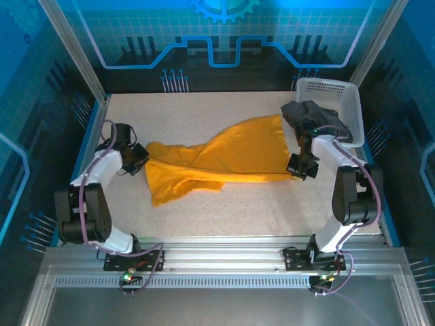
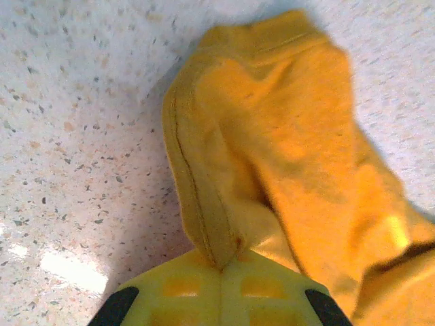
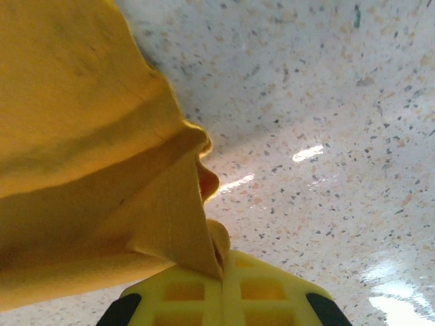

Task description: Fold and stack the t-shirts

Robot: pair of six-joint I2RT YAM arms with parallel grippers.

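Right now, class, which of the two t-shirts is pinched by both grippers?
The orange-yellow t-shirt, held by left gripper and right gripper; the charcoal t-shirt drapes over the basket.

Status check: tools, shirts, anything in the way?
Left tool shut on orange-yellow t-shirt, right tool shut on its far end. Unfolded, twisted on table. Charcoal t-shirt draped over white basket rim.

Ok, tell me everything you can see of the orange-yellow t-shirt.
The orange-yellow t-shirt is soft knit fabric with stitched seams and hems. It lies crumpled and twisted, unfolded, stretched across the speckled table from left to right. The left hand is shut on its left edge, pinching a seam; the right hand is shut on its right corner by the hem.
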